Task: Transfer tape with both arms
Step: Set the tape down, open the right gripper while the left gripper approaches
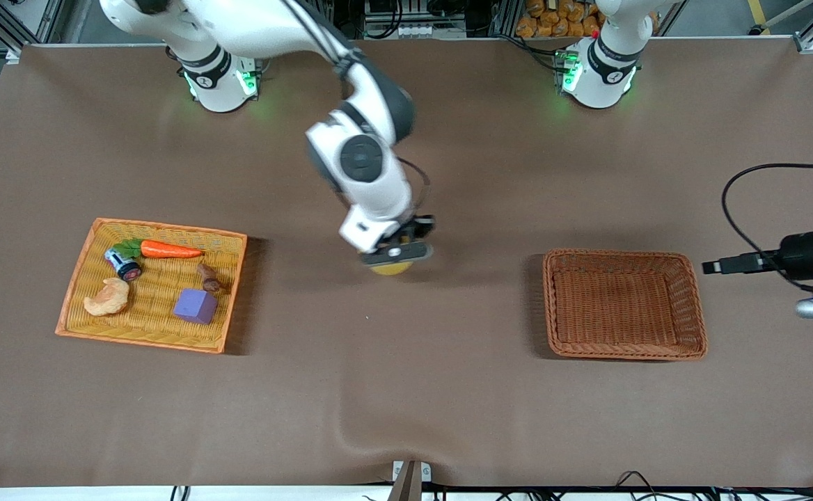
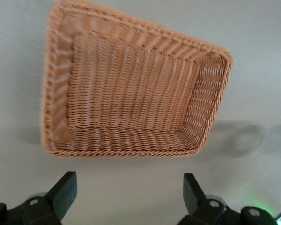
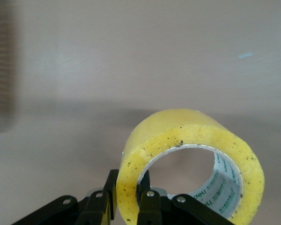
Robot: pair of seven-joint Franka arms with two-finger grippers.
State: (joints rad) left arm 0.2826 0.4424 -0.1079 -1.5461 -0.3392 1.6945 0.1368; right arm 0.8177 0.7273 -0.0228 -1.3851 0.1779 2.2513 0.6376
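- Right gripper (image 1: 401,252) hangs over the bare middle of the table (image 1: 448,403), between the two baskets, its fingers (image 3: 147,204) clamped on the wall of the tape (image 1: 390,266), one inside the ring and one outside.
- In the right wrist view the tape (image 3: 192,161) shows as a yellow ring with a pale inner core carrying green print; its open bore faces the camera.
- The roll is held well clear of the cloth.
- Left gripper (image 2: 129,197) moves with its fingers spread apart and nothing between them, over the table just off the brown wicker basket (image 1: 624,303), at about 3 o'clock from it in the front view.
- Seen from the left wrist, the brown wicker basket (image 2: 131,89) has nothing inside it.
- At about 9 o'clock from the tape in the front view, toward the right arm's end of the table, sits an orange wicker tray (image 1: 86,254).
- On that tray lie a toy carrot (image 1: 166,249), a purple cube (image 1: 195,306), a pale croissant toy (image 1: 107,298), a small dark cylinder (image 1: 122,264) and a small brown piece (image 1: 209,277).
- Within the tray, the carrot is farther from the front camera than the cube.
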